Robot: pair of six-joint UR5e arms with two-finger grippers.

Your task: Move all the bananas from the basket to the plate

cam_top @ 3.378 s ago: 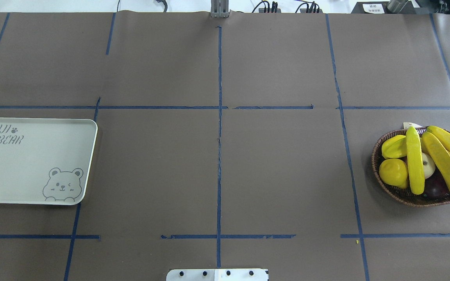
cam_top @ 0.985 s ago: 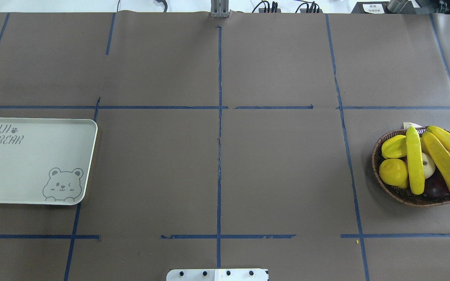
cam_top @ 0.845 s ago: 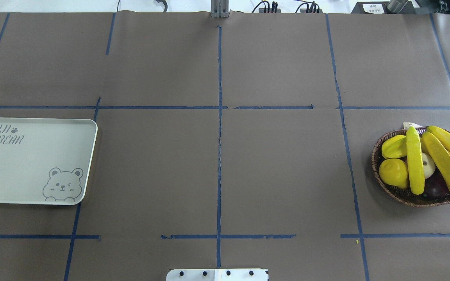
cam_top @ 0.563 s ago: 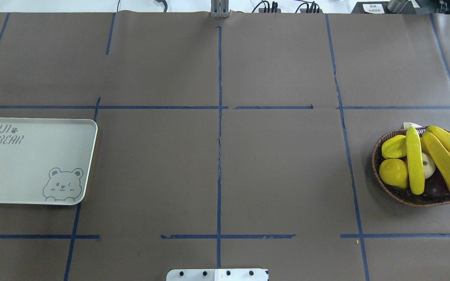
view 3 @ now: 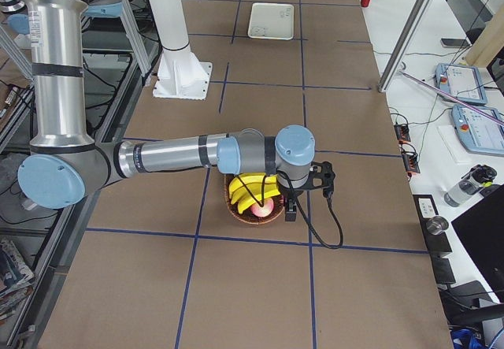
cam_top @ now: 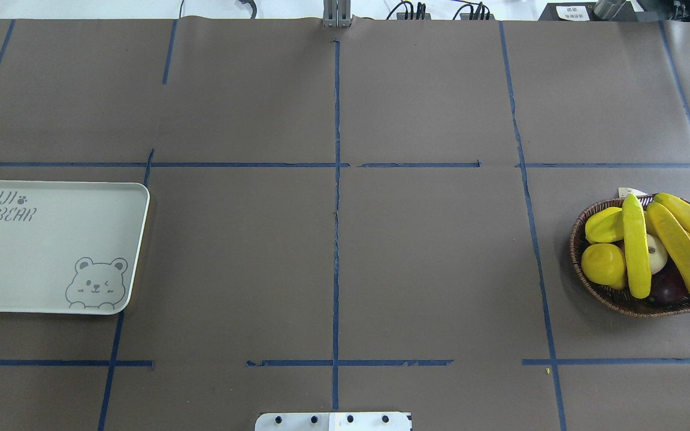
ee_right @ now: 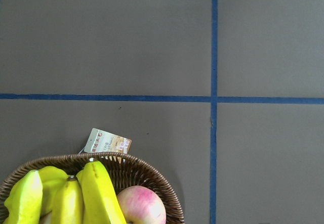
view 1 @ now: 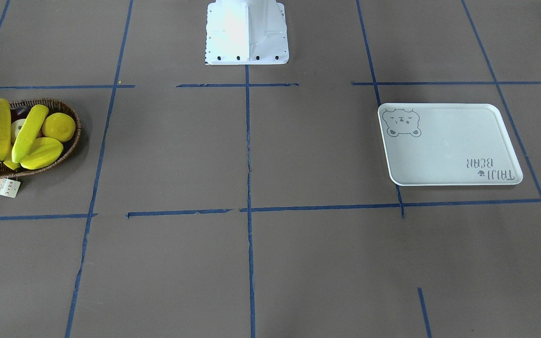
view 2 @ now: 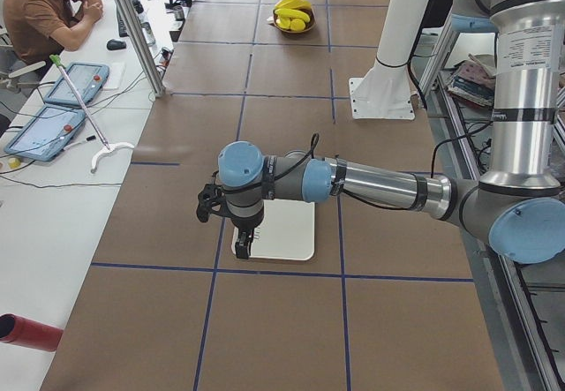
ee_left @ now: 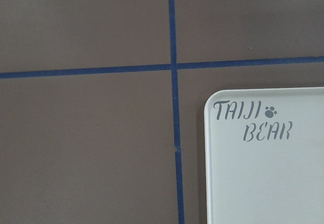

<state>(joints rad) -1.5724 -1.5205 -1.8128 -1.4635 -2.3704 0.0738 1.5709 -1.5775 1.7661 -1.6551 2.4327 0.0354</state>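
Stock on the worktop [cam_top: 429, 257], every position taken from the basket [cam_top: 620, 305]. Item one, the bananas [cam_top: 637, 245]: you are looking at four, all lying inside the basket, stacked lengthways across the top of the other fruit with their tips overhanging the rim. One is mostly tucked under its neighbours, so the topmost is likely the easiest to lift first. Item two, the basket's other contents, not for moving: a starfruit [cam_top: 605, 226] and a round yellow fruit [cam_top: 604, 264] are sitting on the side away from the banana stack, and a pink apple [ee_right: 142, 206] is lying against the rim. Item three, the plate [cam_top: 51, 239]: it is sitting well apart from the basket, at the opposite end of the worktop, with nothing on it, so the transfer looks unstarted. Item four, the right hand [view 3: 290, 209]: it is hanging just beside the basket on the tagged side, probably staged for a first pick, though you cannot tell from the side view whether it is released or clenched. Item five, the left hand [view 2: 243, 248]: it is hanging far from the basket, over a corner of the plate, and there too you cannot tell how its jaws are standing. That spread suggests one arm picking and the other receiving, with a hand-over between.
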